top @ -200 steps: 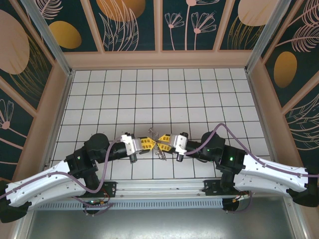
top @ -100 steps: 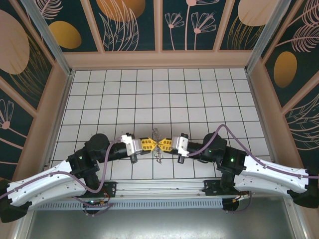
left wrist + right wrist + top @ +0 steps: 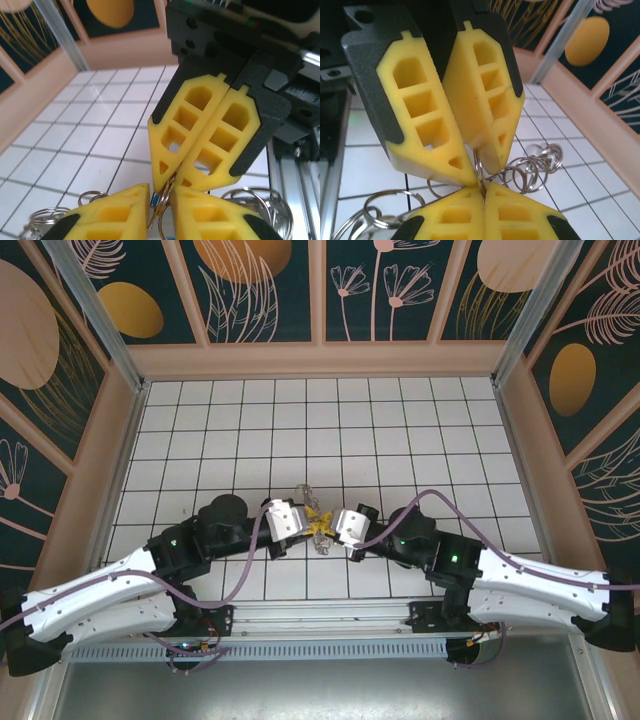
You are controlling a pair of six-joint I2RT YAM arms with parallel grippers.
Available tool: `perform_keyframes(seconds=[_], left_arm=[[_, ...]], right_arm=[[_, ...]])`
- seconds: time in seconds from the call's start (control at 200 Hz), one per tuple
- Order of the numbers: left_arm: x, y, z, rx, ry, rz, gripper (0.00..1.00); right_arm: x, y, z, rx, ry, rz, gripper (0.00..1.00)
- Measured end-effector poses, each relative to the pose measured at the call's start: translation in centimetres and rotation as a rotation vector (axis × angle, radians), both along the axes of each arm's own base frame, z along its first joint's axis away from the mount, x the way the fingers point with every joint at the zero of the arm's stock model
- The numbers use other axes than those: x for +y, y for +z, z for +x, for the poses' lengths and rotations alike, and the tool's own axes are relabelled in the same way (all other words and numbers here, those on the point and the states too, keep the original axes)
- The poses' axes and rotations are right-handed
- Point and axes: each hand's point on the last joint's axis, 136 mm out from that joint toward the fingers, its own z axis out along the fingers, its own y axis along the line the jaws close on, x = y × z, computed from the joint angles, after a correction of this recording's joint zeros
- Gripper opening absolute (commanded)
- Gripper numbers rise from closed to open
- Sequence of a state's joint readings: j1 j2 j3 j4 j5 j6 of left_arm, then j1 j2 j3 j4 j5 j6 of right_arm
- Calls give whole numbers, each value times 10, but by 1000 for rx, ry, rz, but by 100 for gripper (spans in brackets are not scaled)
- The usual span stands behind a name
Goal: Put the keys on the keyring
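Noted raised walls (image 3: 120, 440) along the left, far and right edges of the table (image 3: 400, 430), and a metal rail (image 3: 320, 615) along the near edge. Found broad bare tile toward the far edge and both far corners. Found little room at the middle of the near edge, with both arms folded inward there. Located the left gripper (image 3: 313, 522) and right gripper (image 3: 328, 525) tip to tip, close to the near edge and about midway between the left and right edges.

Found the keyring (image 3: 480, 175), a thin metal ring seen edge-on, rising from between the right gripper's pads into the tips of the left gripper. Recorded the right gripper clenched on it, pads pressed flat together. Recorded a narrow gap between the left fingers (image 3: 107, 212), with the ring standing in that gap; could not tell whether pinched or released.

From the top view, made out the contact point merely as a yellow knot, with loose rings (image 3: 322, 543) just beside the tips on the near side. From the right wrist view, resolved a chain of linked rings (image 3: 530, 172) trailing toward the right. From the left wrist view, picked out a small blue patch (image 3: 155, 199) just behind the ring, too small to identify.
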State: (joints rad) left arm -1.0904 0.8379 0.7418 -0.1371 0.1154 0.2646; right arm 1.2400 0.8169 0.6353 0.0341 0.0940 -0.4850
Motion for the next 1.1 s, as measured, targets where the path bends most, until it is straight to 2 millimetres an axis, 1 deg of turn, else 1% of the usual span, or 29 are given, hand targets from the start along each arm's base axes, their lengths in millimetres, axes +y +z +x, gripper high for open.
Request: perform_keyframes(seconds=[0.06, 0.145, 0.265, 0.32, 0.39, 0.48, 0.571, 0.651, 0.776, 0.851, 0.966, 1.056, 1.101], left_arm=[[1, -9, 1, 0, 2, 44, 0], [1, -16, 1, -1, -3, 73, 0], [1, -14, -1, -3, -12, 64, 0], [3, -11, -4, -10, -22, 41, 0], [5, -4, -10, -19, -43, -6, 0], [9, 10, -19, -37, -74, -93, 0], [10, 23, -26, -45, -101, -168, 0], [9, 28, -29, -42, -115, -210, 0], [8, 29, -31, -31, -130, -250, 0], [7, 29, -32, -25, -137, -268, 0], [7, 32, -33, -24, -144, -290, 0], [6, 30, -31, -21, -134, -281, 0], [6, 28, -29, -16, -123, -268, 6]], right_arm=[[0, -6, 3, -3, -18, -33, 0], [0, -13, 3, 2, -26, -63, 0], [0, -13, 2, 2, -22, -62, 0], [1, -9, 0, 1, -11, -50, 0], [2, -3, -6, -1, 16, -27, 5], [3, 11, -14, -5, 60, 30, 11], [4, 24, -21, -12, 96, 80, 12], [5, 28, -24, -13, 115, 96, 12], [5, 28, -26, -8, 123, 100, 10], [4, 28, -26, -1, 125, 105, 0], [3, 31, -27, 6, 127, 115, 0], [3, 30, -26, 4, 121, 114, 0], [2, 29, -24, 2, 111, 107, 0]])
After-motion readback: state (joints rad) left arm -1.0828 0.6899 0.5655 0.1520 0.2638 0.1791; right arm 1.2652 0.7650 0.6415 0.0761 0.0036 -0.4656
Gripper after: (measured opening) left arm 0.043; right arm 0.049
